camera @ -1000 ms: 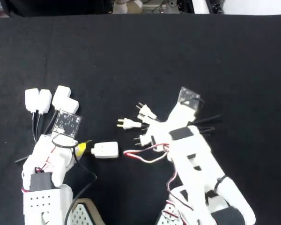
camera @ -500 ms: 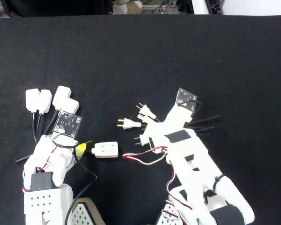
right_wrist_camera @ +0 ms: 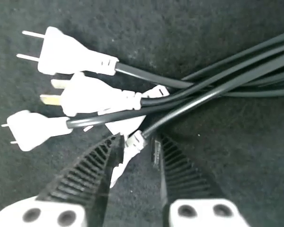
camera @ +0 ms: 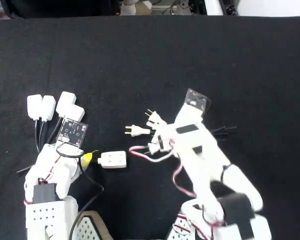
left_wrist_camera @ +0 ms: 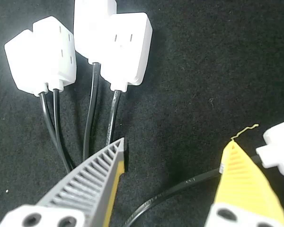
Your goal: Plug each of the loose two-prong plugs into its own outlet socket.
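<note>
White plug [right_wrist_camera: 125,158] sits inside the narrowly spread right end effector [right_wrist_camera: 136,138]; left end effector [left_wrist_camera: 176,143] gapes wide.

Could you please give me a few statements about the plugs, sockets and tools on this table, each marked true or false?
1. The three plugs whose prongs show lie loose on the cloth, with bare prongs. True.
2. The left tool is shut on a socket. False: it is open, with only a black cable running between its jaws.
3. A lone socket lies apart from the cluster of four sockets. True.
4. The plugs' cables are white. False: they are dark, and only the plug bodies are white.
5. The right tool hangs over bare cloth, far from the plugs. False: it is right at them, with a white plug end between its jaws.
</note>
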Motion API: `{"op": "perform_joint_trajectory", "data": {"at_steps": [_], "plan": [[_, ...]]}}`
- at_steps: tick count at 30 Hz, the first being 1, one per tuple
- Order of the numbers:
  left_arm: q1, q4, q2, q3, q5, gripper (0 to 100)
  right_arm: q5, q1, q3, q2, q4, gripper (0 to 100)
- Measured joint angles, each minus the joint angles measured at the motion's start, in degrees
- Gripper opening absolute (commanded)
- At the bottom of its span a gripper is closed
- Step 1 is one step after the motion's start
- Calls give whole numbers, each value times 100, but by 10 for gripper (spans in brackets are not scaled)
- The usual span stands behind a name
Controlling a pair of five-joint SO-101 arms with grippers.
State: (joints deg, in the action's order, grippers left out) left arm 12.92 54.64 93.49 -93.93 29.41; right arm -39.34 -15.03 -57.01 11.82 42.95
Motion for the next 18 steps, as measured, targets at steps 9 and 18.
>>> {"op": "perform_joint_trajectory", "data": {"at_steps": [9,18], "plan": [[0,0,0,0,0,321,897,677,1196,-897,1248,11],[0,0,0,0,0,321,1354,1108,1345,-1169,1829,53]]}}
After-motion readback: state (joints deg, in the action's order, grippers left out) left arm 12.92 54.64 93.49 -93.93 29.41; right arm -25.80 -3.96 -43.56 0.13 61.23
